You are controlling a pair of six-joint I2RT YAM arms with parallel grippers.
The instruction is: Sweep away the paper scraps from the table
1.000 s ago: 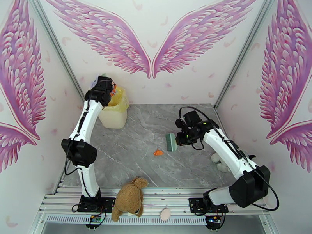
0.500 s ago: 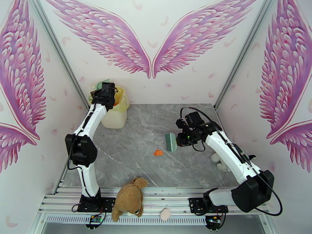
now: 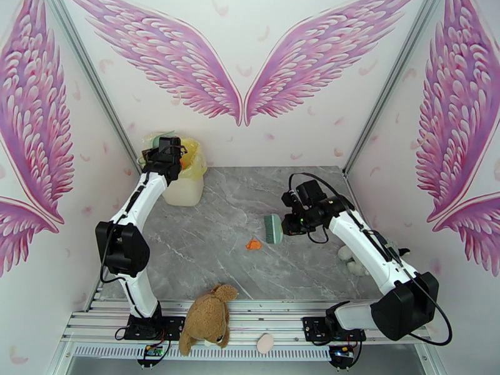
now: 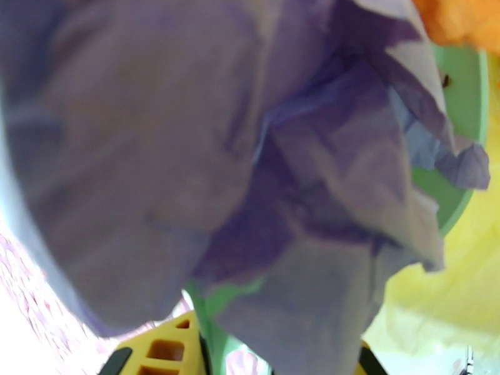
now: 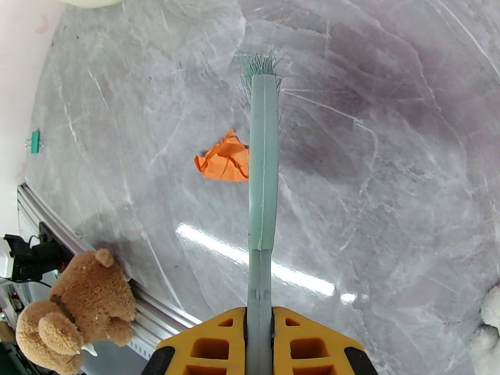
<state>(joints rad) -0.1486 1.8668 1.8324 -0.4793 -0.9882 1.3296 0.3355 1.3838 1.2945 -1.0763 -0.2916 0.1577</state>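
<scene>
One orange scrap on table, just beside brush. Right gripper clamped tight on brush handle. Left gripper pinches mint-green dustpan (purple scraps inside) over yellow-lined bin.

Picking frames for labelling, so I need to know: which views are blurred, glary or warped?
Left wrist: the purple paper sits close to the lens and is out of focus, the dustpan behind it soft too. Right wrist: sharp on the brush and orange scrap, a glare streak on the table, edges bowed by the wide lens. Top external: evenly lit, sharp.
</scene>
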